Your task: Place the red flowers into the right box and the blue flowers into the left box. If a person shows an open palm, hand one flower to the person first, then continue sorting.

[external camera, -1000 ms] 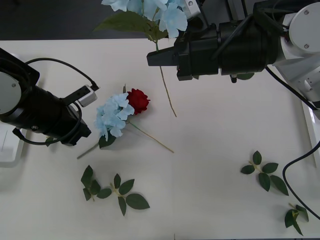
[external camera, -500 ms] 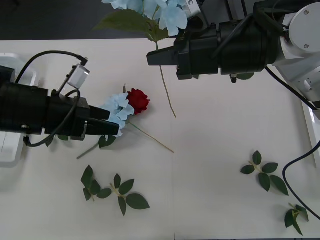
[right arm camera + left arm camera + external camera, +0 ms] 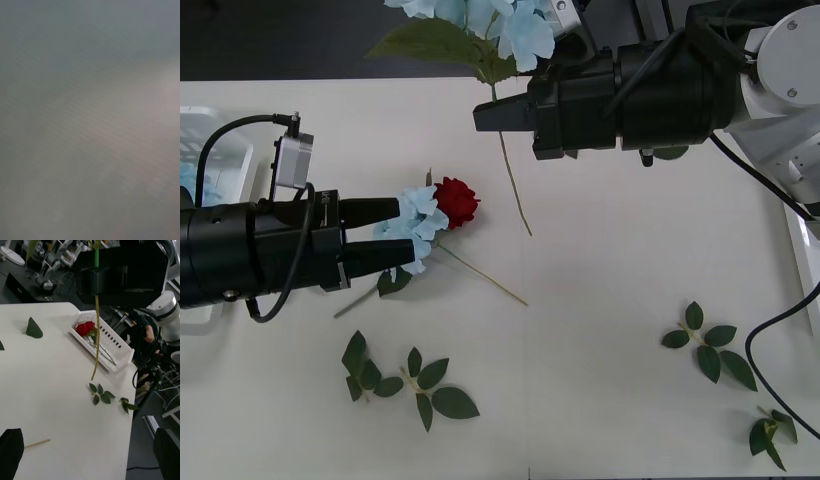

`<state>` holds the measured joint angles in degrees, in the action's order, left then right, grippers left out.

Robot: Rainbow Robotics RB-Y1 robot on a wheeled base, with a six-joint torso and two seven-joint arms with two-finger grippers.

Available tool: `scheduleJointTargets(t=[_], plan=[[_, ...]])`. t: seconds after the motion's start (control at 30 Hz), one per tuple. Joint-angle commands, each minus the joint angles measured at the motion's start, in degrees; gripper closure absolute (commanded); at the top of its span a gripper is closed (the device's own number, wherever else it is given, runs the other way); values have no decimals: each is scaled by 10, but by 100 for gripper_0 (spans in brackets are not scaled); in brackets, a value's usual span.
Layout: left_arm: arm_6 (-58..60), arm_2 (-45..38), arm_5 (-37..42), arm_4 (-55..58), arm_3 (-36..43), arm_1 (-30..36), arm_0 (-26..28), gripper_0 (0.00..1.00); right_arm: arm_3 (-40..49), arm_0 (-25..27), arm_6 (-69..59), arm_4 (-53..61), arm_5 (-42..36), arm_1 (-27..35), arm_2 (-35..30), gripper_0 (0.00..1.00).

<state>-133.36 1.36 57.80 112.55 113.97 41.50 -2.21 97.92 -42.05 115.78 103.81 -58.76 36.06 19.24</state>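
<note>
so at the far left the left box point(image 3: 220, 150) sat at the table point(image 3: 600, 420) edge, with something pale blue just showing inside it, and the left gripper point(image 3: 395, 236) reached level from there toward mid-table, its two black fingers spread high above the blue flower point(image 3: 408, 232), which looked like the way to the stem in the right gripper rather than a pinch on the head; the red rose point(image 3: 456, 201) lay touching that blue head on its far side, their stems crossing beneath, though a close that high could not have caught or dragged the rose, which belonged in the other box; loose leaf sprigs point(image 3: 402, 380) lay nearer the robot, apart from the reach; further right the right gripper point(image 3: 485, 117) hung raised over the far table, pressed together on the stem of a second blue flower point(image 3: 480, 25), held high probably for the left gripper to take its stem; in the left wrist view the right box point(image 3: 103, 341) stood at the table's right end with a rose already in it, and more sprigs point(image 3: 710, 345) lay near it
</note>
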Motion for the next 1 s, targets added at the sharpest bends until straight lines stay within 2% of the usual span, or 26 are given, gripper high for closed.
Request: scheduleJointTargets(t=[0.03,0.27,0.33,0.6,0.8,0.87,0.9,0.93,0.97,1.0], plan=[[-58,45,-74,17,20,-41,8,0,10,-2,-20,2,6,-6,3,100],[-123,175,-250,28,19,-84,-26,0,10,-2,-24,2,6,-6,3,100],[-122,197,-274,29,19,-86,-36,0,10,-2,-25,2,6,-6,3,100],[-123,251,-285,28,-18,-107,-92,0,10,-2,-27,2,6,-6,4,100],[-126,251,-295,-4,-31,-129,-98,2,10,-2,-27,2,6,-6,3,100],[-126,251,-298,-14,-31,-136,-99,31,10,-2,-27,2,6,-6,3,100],[-125,252,-299,-18,-32,-138,-99,50,10,-2,-27,2,6,-6,3,100],[-125,252,-298,-22,-35,-142,-100,76,10,-2,-27,2,6,-6,3,100],[-124,253,-299,-22,-38,-143,-100,94,10,-2,-27,2,6,-6,3,100],[-124,255,-298,-19,-41,-144,-101,100,10,-2,-27,2,6,-6,3,100]])
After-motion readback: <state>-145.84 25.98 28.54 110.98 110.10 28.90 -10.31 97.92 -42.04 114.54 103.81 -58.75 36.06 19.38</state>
